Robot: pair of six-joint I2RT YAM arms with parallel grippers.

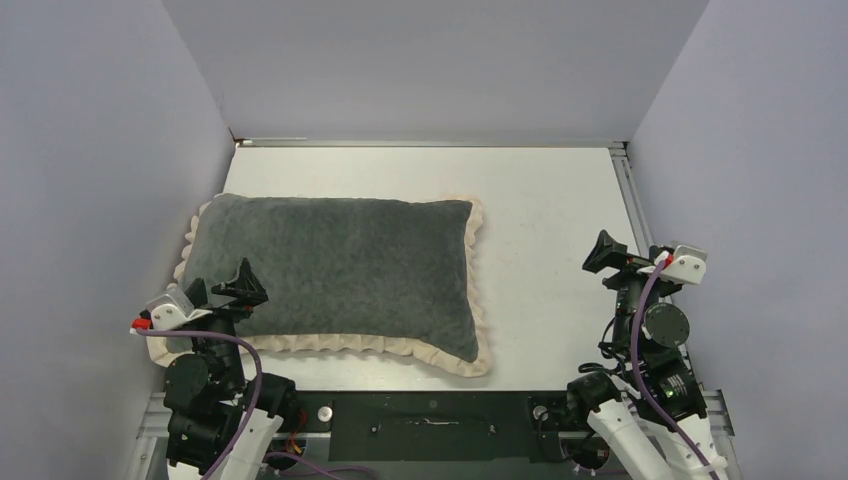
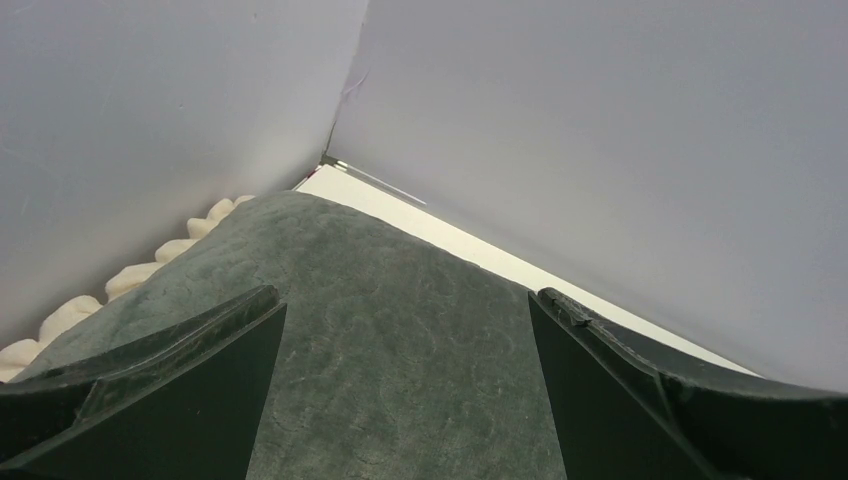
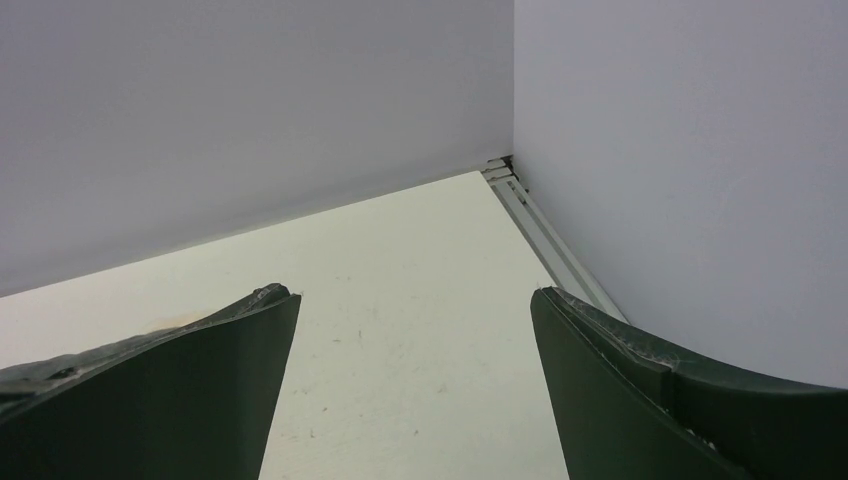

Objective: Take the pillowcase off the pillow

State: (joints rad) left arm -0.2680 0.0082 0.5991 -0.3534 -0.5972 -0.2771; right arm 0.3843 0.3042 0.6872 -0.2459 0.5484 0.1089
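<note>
The pillowcase (image 1: 335, 270), dark grey plush face up with a cream ruffled frill round its edge, lies plump on the left half of the table. The pillow is hidden inside it. My left gripper (image 1: 240, 285) is open and empty, hovering over the pillowcase's near left corner. In the left wrist view the grey plush (image 2: 400, 350) fills the space between the spread fingers, with frill at the left (image 2: 130, 275). My right gripper (image 1: 605, 255) is open and empty over bare table at the right, well apart from the pillowcase.
Grey walls close in the table (image 1: 550, 230) on the left, back and right. A metal rail (image 1: 630, 200) runs along the right edge and shows in the right wrist view (image 3: 550, 240). The arm bases and a black plate sit at the near edge.
</note>
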